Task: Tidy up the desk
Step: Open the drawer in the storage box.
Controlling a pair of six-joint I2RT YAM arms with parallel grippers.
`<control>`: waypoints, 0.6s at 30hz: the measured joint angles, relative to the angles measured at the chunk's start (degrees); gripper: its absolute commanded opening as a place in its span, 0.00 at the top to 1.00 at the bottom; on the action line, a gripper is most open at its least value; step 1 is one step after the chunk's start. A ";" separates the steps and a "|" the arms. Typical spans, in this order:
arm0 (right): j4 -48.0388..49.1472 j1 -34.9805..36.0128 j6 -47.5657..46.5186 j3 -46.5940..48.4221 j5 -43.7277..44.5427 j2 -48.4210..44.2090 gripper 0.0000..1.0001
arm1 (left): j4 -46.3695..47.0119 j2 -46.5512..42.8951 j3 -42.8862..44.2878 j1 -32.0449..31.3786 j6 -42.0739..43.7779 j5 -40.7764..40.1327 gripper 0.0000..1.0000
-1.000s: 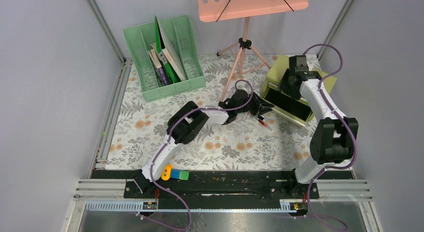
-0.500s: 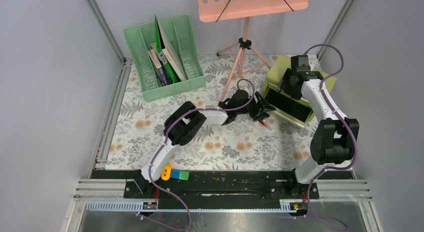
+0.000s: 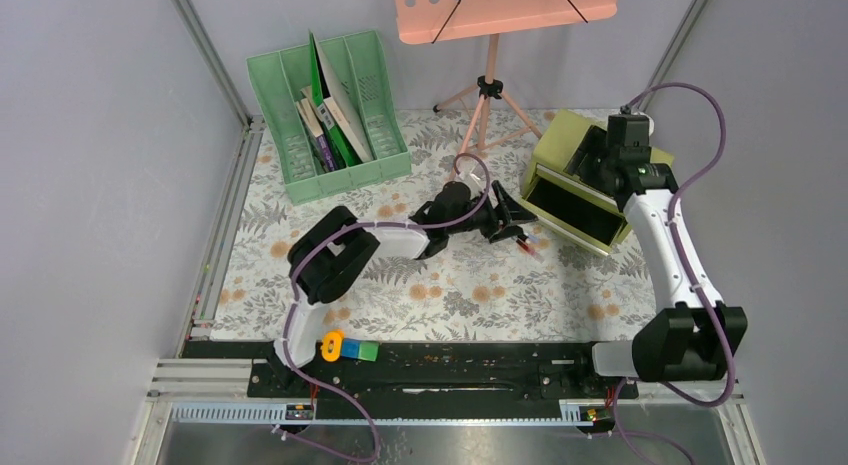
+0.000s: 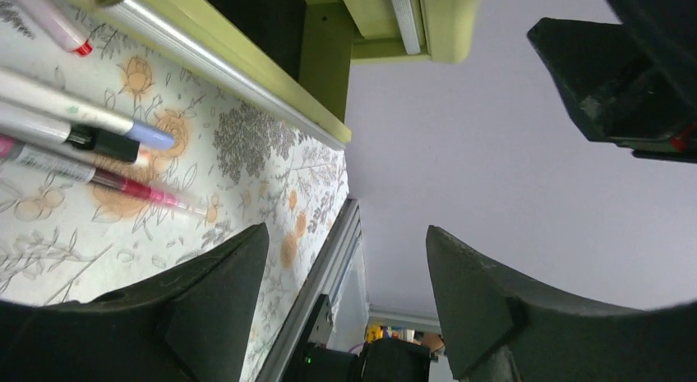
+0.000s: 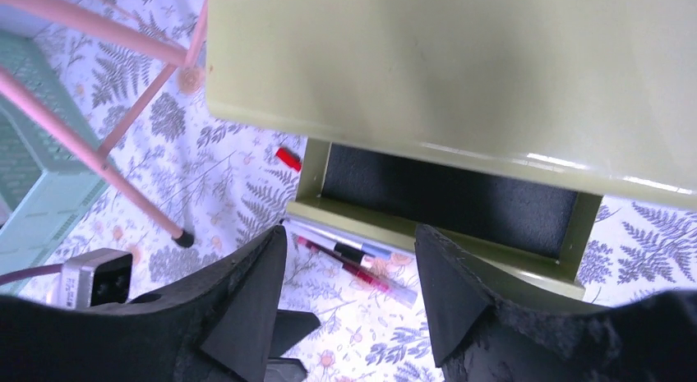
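The desk (image 3: 450, 285) is a tabletop under a fern-and-flower cloth. Several pens (image 3: 527, 247) lie on it just in front of the open drawer (image 3: 575, 211) of the olive-green drawer box (image 3: 565, 145). My left gripper (image 3: 512, 217) is open and empty, low beside the pens, which show at the left of the left wrist view (image 4: 82, 140). My right gripper (image 3: 592, 167) is open and empty, held above the box top (image 5: 460, 70). The right wrist view looks down on the drawer (image 5: 444, 193) and the pens (image 5: 353, 263).
A green file rack (image 3: 330, 115) with books stands at the back left. A pink music stand (image 3: 488, 85) on a tripod stands at the back centre. A red-capped pen lies left of the drawer. Small coloured blocks (image 3: 348, 347) sit on the near rail.
My right gripper has risen, staying over the box. My left gripper has drawn back a little to the left, away from the drawer.
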 measured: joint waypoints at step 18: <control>-0.90 0.00 0.00 -17.33 -8.68 -14.97 0.32 | 10.05 -23.82 -41.20 17.14 3.56 2.82 0.27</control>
